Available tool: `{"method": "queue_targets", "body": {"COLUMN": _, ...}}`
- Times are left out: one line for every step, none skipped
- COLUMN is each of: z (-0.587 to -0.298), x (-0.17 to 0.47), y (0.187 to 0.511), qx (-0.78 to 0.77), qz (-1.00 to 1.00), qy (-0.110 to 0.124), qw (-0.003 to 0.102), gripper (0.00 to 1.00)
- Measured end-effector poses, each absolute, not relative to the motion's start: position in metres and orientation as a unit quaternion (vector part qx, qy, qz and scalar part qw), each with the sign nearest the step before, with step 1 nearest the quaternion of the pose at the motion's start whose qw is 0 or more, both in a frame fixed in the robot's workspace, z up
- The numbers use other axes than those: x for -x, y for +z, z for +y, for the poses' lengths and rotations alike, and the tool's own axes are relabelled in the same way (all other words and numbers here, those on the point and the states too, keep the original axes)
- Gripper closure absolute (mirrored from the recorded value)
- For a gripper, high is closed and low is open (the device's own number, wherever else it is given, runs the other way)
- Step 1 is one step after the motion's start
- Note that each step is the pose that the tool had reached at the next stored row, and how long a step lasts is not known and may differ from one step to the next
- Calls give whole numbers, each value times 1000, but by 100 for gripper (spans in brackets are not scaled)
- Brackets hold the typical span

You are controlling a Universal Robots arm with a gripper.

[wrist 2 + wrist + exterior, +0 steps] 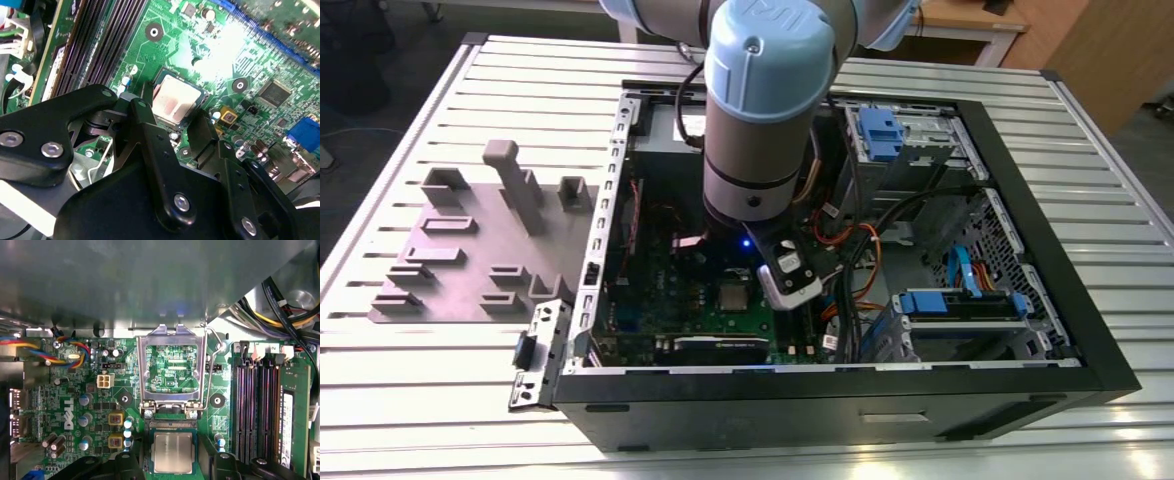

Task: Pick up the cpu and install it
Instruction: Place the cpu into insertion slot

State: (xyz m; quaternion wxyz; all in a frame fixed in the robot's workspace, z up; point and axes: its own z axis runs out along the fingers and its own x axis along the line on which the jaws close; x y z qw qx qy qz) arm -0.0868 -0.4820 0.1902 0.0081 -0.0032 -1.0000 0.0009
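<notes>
worktop (1121, 200): silver metal, ribbed in long slats | floor (400, 50): dark grey, beyond the worktop's far corner at the exterior view's left | furniture: light brown wooden panel (1107, 50) far right, pale desk edge (974, 30) beside it

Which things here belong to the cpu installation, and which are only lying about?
For the job: cpu, gripper, metal bracket, green board.
Lying about: memory slots, coloured cables, grey plastic blocks, blue drive holders.
</notes>
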Motion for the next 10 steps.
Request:
{"method": "queue_targets", "body": {"z": -481, "x": 87, "y": 190, "qx": 3, "qz": -1000, "qy": 1, "qw": 8, "gripper": 46}}
{"method": "queue_targets", "body": {"z": -481, "x": 87, "y": 190, "qx": 3, "qz": -1000, "qy": 1, "qw": 8, "gripper": 46}}
{"method": "queue_targets", "body": {"z": -481, "x": 87, "y": 190, "qx": 3, "qz": -1000, "qy": 1, "qw": 8, "gripper": 46}}
{"method": "queue_targets", "body": {"z": -481, "x": 87, "y": 190, "qx": 3, "qz": -1000, "qy": 1, "qw": 8, "gripper": 46}}
{"method": "queue_targets", "body": {"z": -481, "x": 87, "y": 190, "qx": 3, "qz": -1000, "qy": 1, "qw": 8, "gripper": 46}}
{"method": "queue_targets", "body": {"z": -481, "x": 87, "y": 190, "qx": 3, "qz": -1000, "qy": 1, "qw": 8, "gripper": 46}}
{"method": "queue_targets", "body": {"z": -481, "x": 87, "y": 190, "qx": 3, "qz": -1000, "qy": 1, "qw": 8, "gripper": 46}}
{"method": "queue_targets", "body": {"z": -482, "x": 87, "y": 191, "qx": 3, "qz": -1000, "qy": 1, "qw": 8, "gripper": 46}}
{"method": "queue_targets", "body": {"z": -482, "x": 87, "y": 192, "qx": 3, "qz": -1000, "qy": 1, "qw": 9, "gripper": 46}}
{"method": "queue_targets", "body": {"z": -482, "x": 86, "y": 193, "qx": 3, "qz": -1000, "qy": 1, "qw": 9, "gripper": 46}}
